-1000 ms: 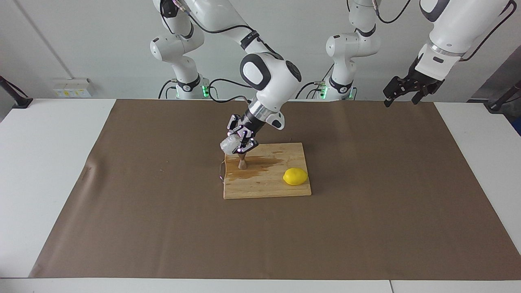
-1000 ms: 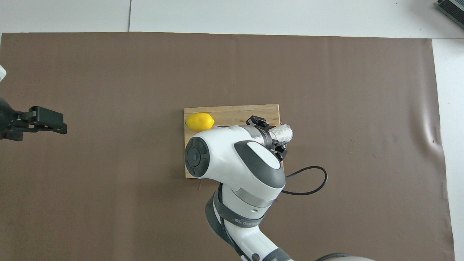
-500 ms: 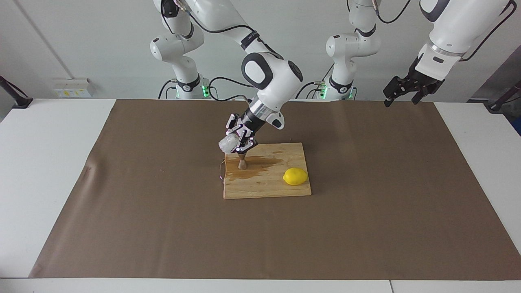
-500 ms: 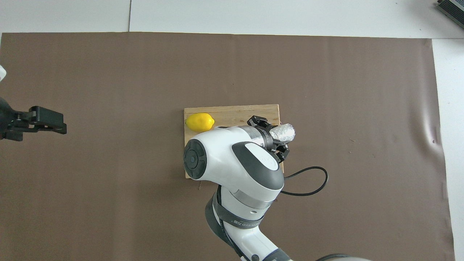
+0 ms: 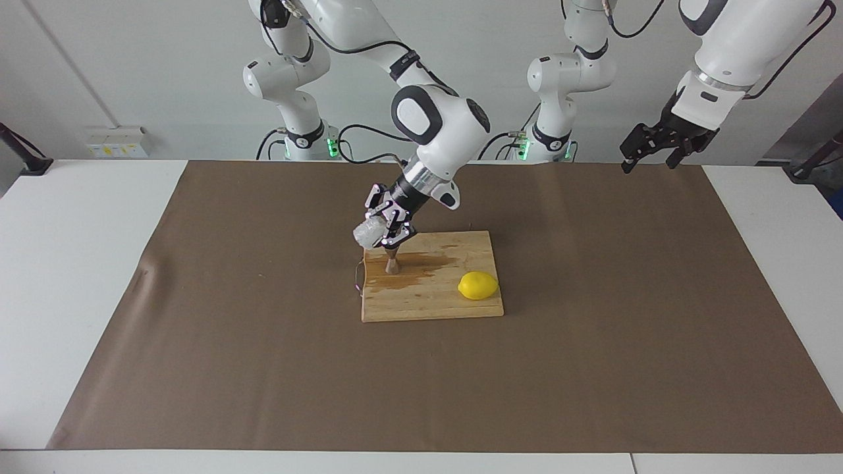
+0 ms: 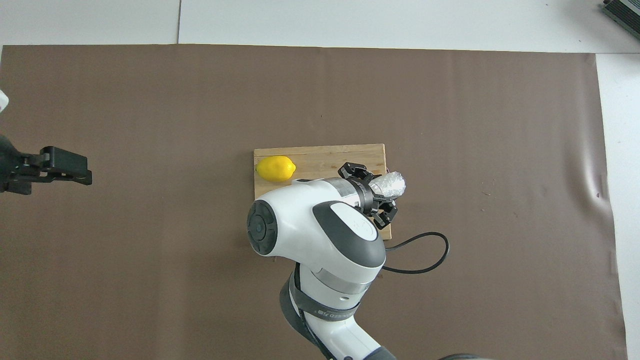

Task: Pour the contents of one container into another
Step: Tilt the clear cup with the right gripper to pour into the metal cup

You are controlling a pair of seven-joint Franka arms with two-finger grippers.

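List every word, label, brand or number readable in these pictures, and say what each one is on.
None can be read for certain.
Band around the right arm, overhead view: a short printed marking, too small to read.
Yellow stickers on the wall socket plate, facing view: too blurred to read.
Glass cup, jigger, lemon, cutting board and brown mat: no text visible.

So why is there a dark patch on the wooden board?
Facing view: the dark patch on the rectangular wooden board looks like a wet stain around the small steel hourglass jigger, not shadow. Overhead view: the arm hides it.
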